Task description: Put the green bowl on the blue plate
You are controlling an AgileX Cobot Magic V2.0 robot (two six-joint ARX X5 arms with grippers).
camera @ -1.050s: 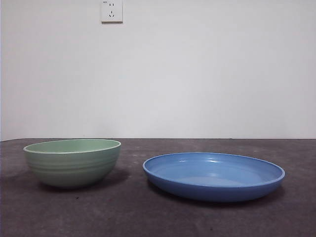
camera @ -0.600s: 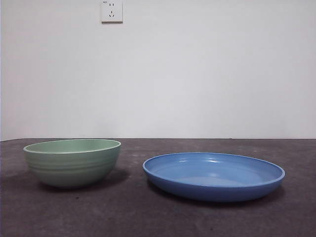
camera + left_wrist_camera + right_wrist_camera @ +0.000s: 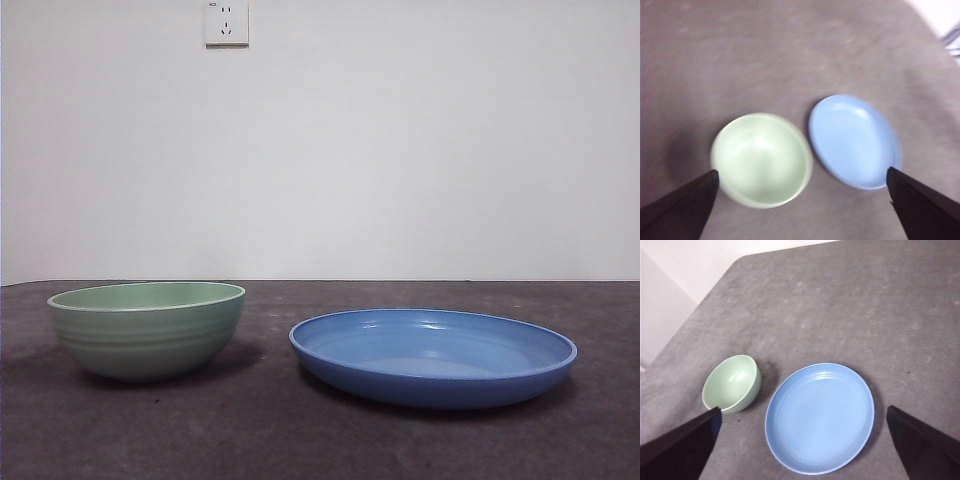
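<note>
The green bowl [image 3: 147, 328] stands upright and empty on the left of the dark table, with the blue plate [image 3: 433, 355] a small gap to its right, also empty. No arm shows in the front view. From above, the left wrist view is blurred and shows the bowl [image 3: 761, 160] and the plate [image 3: 855, 141] side by side far beneath my left gripper [image 3: 801, 171], which is open and holds nothing. My right gripper [image 3: 803, 410] is open too, high over the plate [image 3: 820, 418] with the bowl [image 3: 732, 383] beside it.
A white wall with a socket [image 3: 226, 22] stands behind the table. The grey table's edge [image 3: 715, 287] and corner show beyond the bowl in the right wrist view. Bare tabletop [image 3: 300, 440] lies in front of both dishes.
</note>
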